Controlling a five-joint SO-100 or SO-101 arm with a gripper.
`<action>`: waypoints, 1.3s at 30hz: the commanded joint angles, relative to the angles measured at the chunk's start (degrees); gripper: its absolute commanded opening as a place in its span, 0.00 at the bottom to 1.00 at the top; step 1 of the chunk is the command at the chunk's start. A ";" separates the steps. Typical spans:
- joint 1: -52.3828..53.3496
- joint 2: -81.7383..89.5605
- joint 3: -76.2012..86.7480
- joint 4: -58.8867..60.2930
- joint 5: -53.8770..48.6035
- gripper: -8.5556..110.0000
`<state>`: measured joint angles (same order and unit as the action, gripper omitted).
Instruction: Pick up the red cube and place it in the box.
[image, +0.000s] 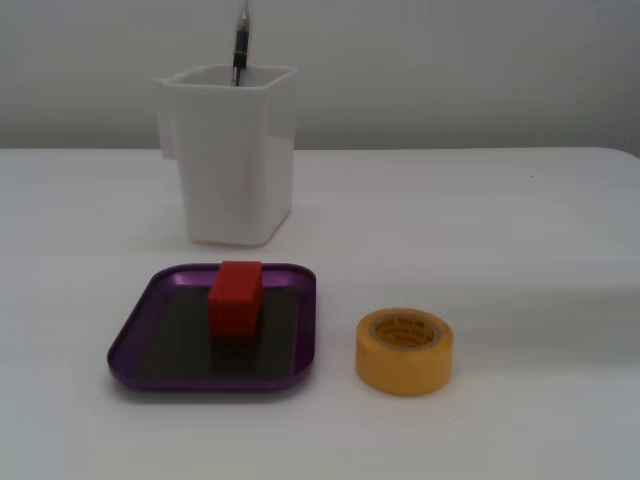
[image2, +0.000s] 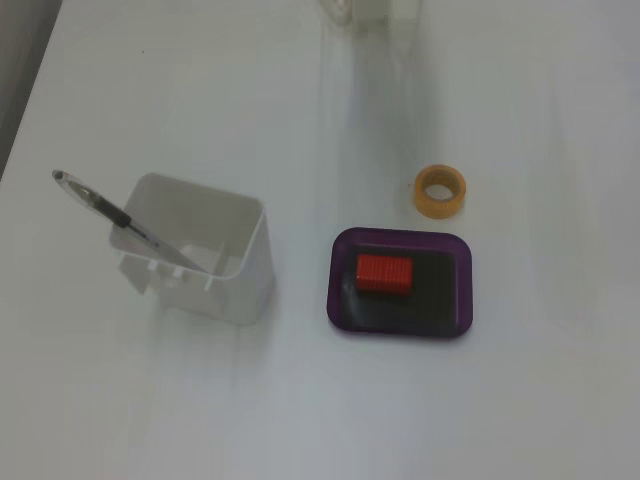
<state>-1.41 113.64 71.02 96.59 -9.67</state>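
Observation:
The red cube (image: 236, 296) (image2: 384, 272) lies inside the box (image: 132, 345) (image2: 340, 300), a shallow purple tray with a dark bottom. It rests on the tray floor, toward the tray's back in one fixed view and left of the tray's middle in the other. Nothing touches it. My gripper shows in only one fixed view. Only a blurred white piece of it remains at the top edge, far from the tray.
A tall white plastic container (image: 232, 150) (image2: 205, 255) with a pen (image: 240, 45) (image2: 110, 210) in it stands close to the tray. A yellow tape roll (image: 404, 350) (image2: 440, 191) lies beside the tray.

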 joint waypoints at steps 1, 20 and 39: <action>0.35 12.66 17.05 -3.69 -1.14 0.21; 0.53 66.01 84.81 -42.01 6.50 0.21; 0.53 83.06 106.61 -41.48 15.12 0.21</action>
<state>-1.05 192.48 176.04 55.72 4.48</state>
